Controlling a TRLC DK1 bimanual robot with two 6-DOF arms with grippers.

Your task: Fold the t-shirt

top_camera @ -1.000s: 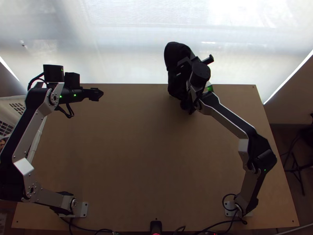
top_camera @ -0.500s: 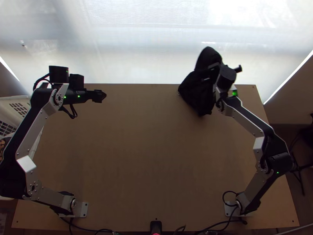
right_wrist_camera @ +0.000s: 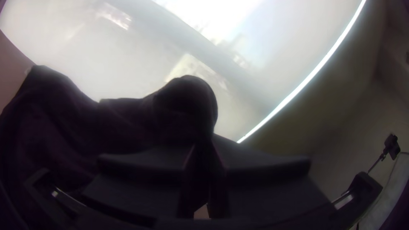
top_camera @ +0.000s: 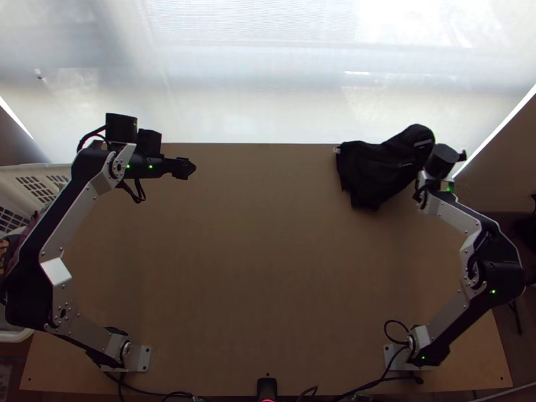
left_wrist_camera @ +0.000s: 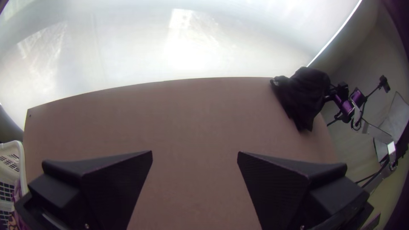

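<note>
So the black cloth t-shirt (top_camera: 378,171) is bunched up at the far right corner of the light wooden counter (top_camera: 254,268), def not spread or folded imo. The right end effector (right_wrist_camera: 204,147), two wide flat black fingers, is closed narrow w/ a pinch of the shirt between them, so the right arm is obv the nearer one. Most of the cloth trails off toward the table's middle from that grip, its long axis running roughly sideways, slanting a bit nearer the bases at the loose end. The left end effector (left_wrist_camera: 194,152) is wide w/ nothing in it, well apart on the other side, facing across toward the shirt. IMO next move is laying the shirt down further right on the table. As for labels, there's a small pale tag-like bit (top_camera: 337,150) at the loose corner, but no writing I can make out tbh.
</note>
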